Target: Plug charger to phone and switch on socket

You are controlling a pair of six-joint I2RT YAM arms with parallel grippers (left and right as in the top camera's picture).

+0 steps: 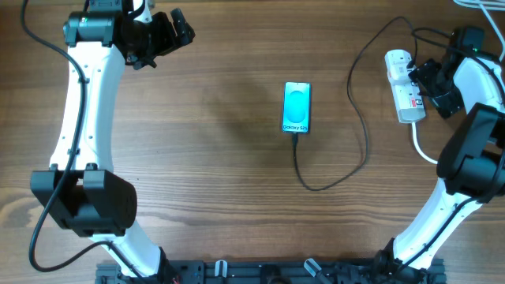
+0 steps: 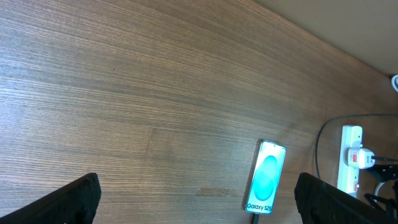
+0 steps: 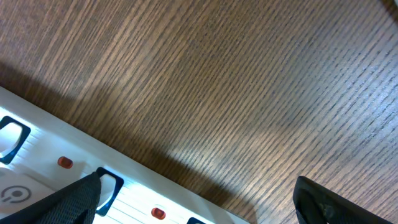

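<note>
The phone (image 1: pixel 297 107) lies flat mid-table, its cyan screen lit; it also shows in the left wrist view (image 2: pixel 267 185). The charger's black cable (image 1: pixel 364 142) meets the phone's bottom edge, loops right and runs up toward the socket (image 1: pixel 403 87), a white power strip at the right. A white adapter (image 2: pixel 359 157) sits on the strip. My right gripper (image 1: pixel 424 81) is open and hovers just at the strip's right side; in the right wrist view (image 3: pixel 199 208) one finger overlaps the strip (image 3: pixel 43 165) near its red marks. My left gripper (image 1: pixel 164 35) is open and empty, far left, high above the table.
The strip's thick white cord (image 1: pixel 423 147) curves down behind the right arm. The wooden table (image 1: pixel 213 181) spreads between phone and left arm. A black rail (image 1: pixel 260 272) runs along the front edge.
</note>
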